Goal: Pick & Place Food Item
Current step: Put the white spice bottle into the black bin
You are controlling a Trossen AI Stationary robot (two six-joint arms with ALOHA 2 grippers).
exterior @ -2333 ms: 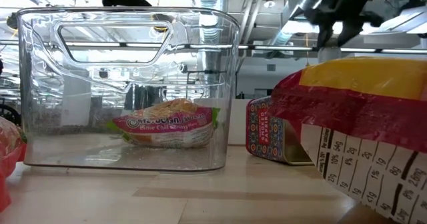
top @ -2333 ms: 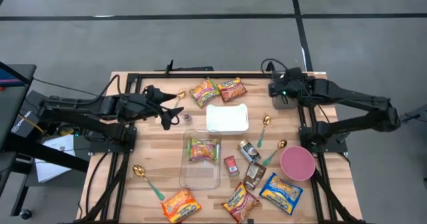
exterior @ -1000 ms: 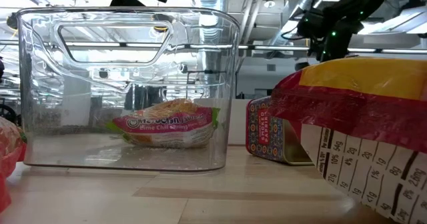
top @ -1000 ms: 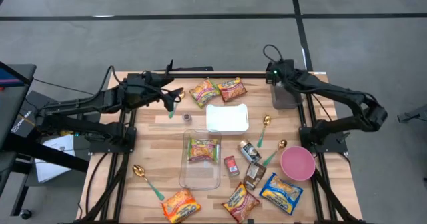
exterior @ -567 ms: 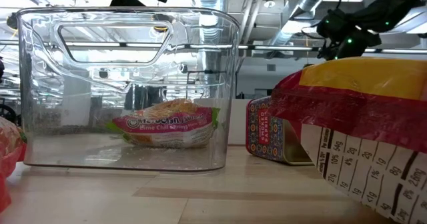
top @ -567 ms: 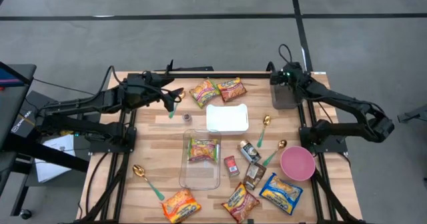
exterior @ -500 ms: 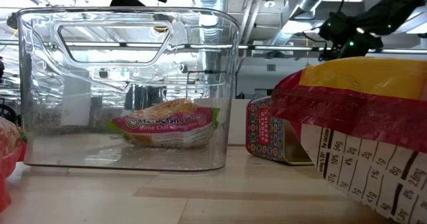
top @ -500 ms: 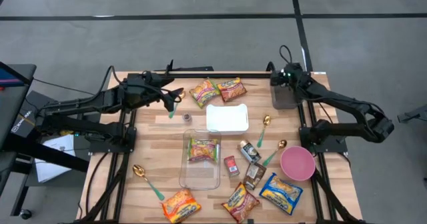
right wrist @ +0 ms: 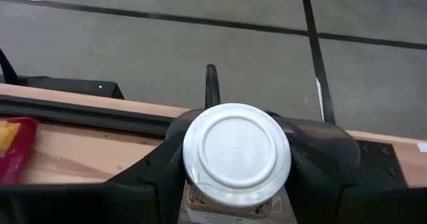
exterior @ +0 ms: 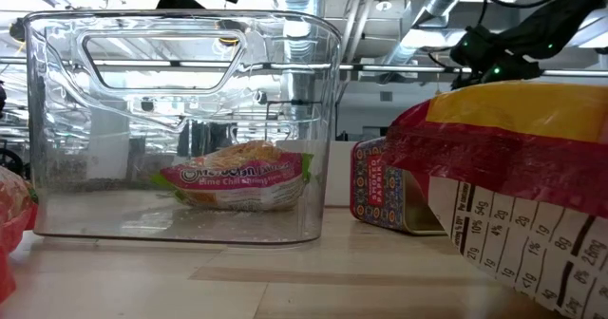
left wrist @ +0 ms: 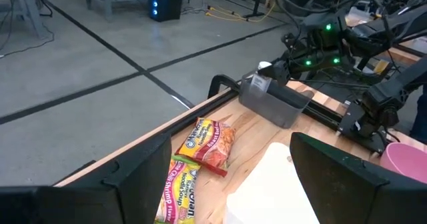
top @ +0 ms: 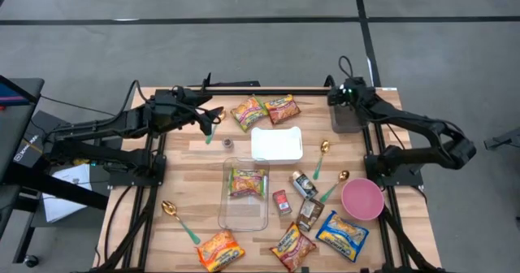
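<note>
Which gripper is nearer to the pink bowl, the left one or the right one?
Right. The right gripper holds a white-lidded cup at the table's far right corner, on the pink bowl's side. The left gripper is open at the far left, across the table.

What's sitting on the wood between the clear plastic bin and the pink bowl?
In the high view, between the clear plastic bin and the pink bowl lie small spice containers and a gold spoon with a green handle.

The table [top: 195, 184] is pale planked wood with a matt finish. The bin [exterior: 180, 129] is clear, glossy plastic. The noodle packets [top: 248, 113] are shiny printed film. The cup lid [right wrist: 237, 151] looks smooth white foil or plastic.
</note>
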